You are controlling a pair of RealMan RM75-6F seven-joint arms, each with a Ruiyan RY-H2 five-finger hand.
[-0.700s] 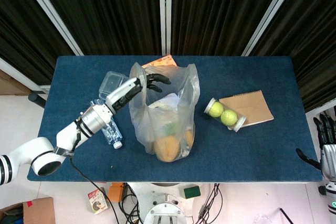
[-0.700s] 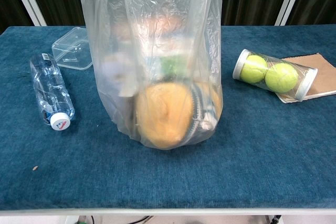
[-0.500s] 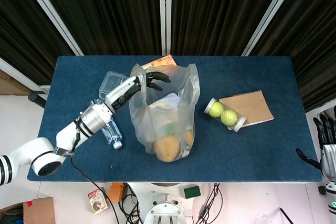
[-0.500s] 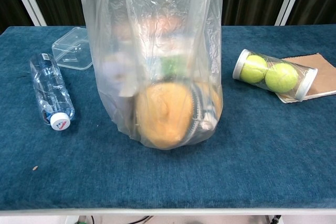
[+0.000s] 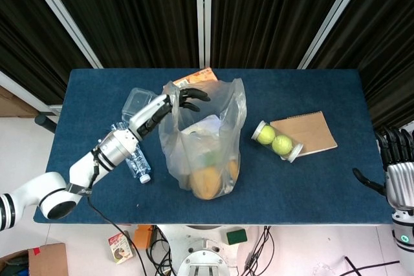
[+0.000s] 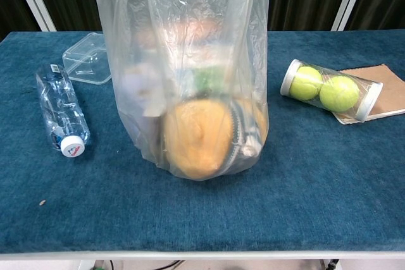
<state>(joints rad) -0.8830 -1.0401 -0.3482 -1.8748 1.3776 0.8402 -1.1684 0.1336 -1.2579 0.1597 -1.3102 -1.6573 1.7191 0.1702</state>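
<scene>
A dark blue cloth is covering the bench (image 5: 310,185), with black curtains hanging behind it. Nearest the robot, a clear plastic bag (image 6: 190,74) is standing upright in the middle of the cloth, its long axis running up and down, its bulging bottom resting on the bench. Through the film an orange rounded thing (image 6: 196,137) is showing at the bottom, with paler, blurred items stacked above it; what those are I cannot tell.

Left of the bag, a water bottle (image 6: 62,113) is lying on its side, cap toward the robot, and a clear plastic box (image 6: 88,58) is sitting just behind it. To the right, a tube of tennis balls (image 6: 329,90) is lying against a brown notebook (image 5: 307,130).

Farther back and higher, the left hand (image 5: 169,105) is reaching in from the left and its dark fingers (image 5: 193,98) are hooking over the bag's upper rim, gripping the film and holding the mouth up. The bag is hanging straight below those fingers. The right hand (image 5: 394,172) is hovering well apart, off the right edge of the bench, fingers spread and grasping nothing; the left is by far the nearer.
</scene>
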